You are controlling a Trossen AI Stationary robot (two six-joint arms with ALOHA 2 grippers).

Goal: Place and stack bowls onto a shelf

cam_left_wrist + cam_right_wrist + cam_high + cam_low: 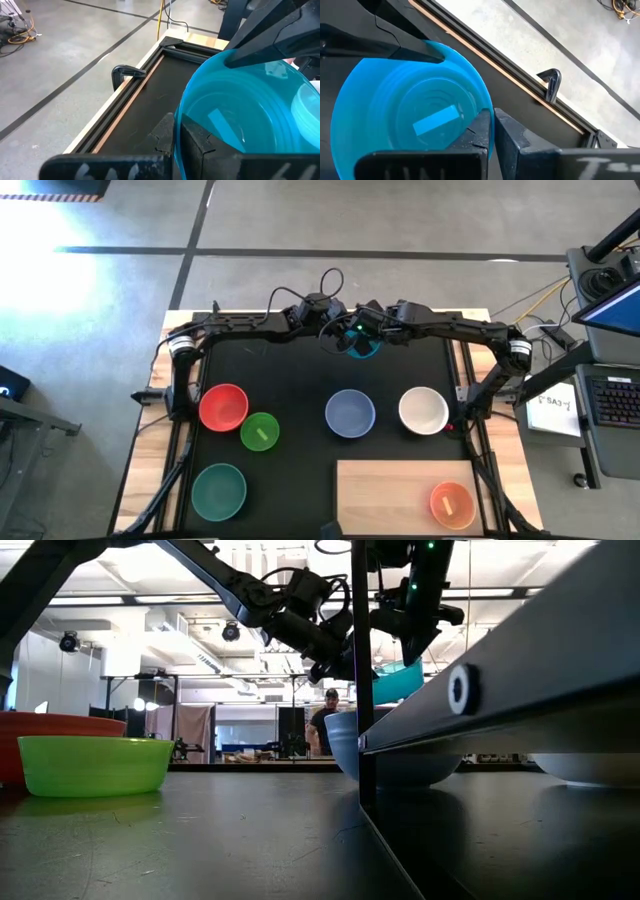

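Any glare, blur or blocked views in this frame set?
High view: bright glare on the floor at the top left; the blue bowl is mostly hidden under both grippers. Low view: backlit by ceiling lights, arms in silhouette, a blurred beam blocks the right side. Wrist views: own fingers are soft, the bowl's rim sharp.

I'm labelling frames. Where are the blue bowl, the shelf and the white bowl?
blue bowl [410, 125], right wrist view, its inside floor.
shelf [380, 495], high view, bare board left of the orange bowl.
white bowl [423, 410], high view, its centre.
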